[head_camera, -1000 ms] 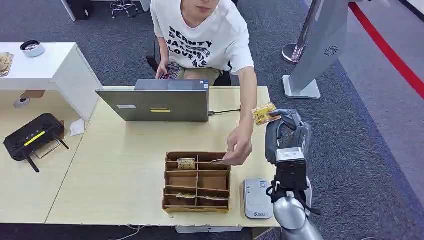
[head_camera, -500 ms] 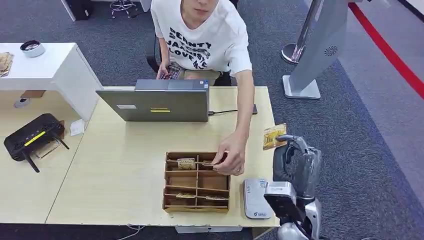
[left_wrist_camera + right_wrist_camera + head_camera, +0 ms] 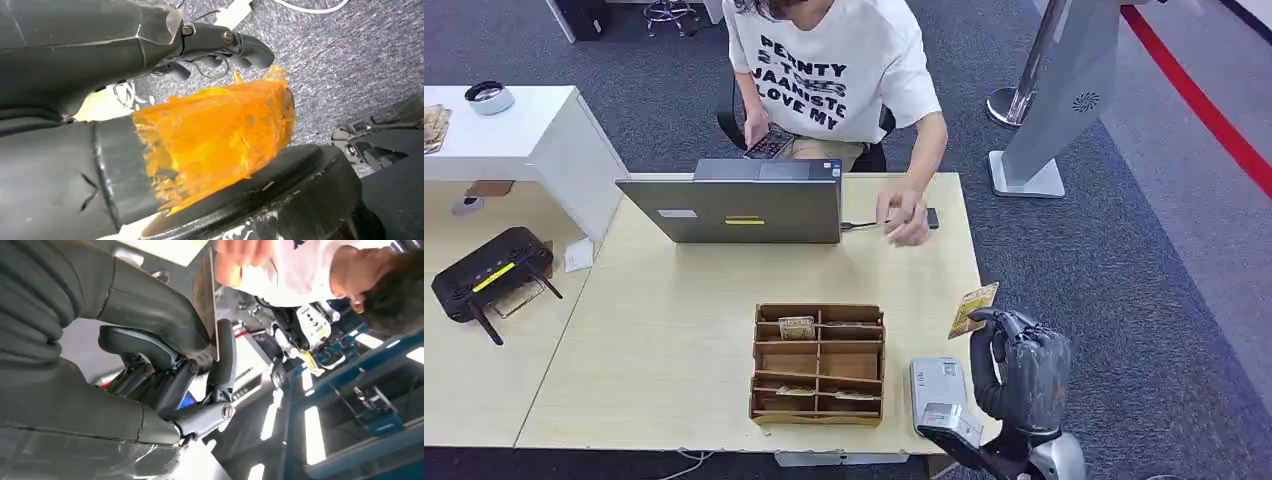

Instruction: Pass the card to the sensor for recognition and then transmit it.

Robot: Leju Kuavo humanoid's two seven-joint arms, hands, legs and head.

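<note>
card [image 3: 973, 309] pinched upright by right hand [image 3: 1021, 368] fingers [image 3: 990, 320].

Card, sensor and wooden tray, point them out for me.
card [image 3: 973, 308], head view, middle of its face
sensor [image 3: 936, 389], head view, grey top
wooden tray [image 3: 755, 362], head view, its left wall

An office: grey carpet [image 3: 1124, 250], light desks [image 3: 674, 290], a laptop [image 3: 734, 205], and a router [image 3: 489, 272].
</note>
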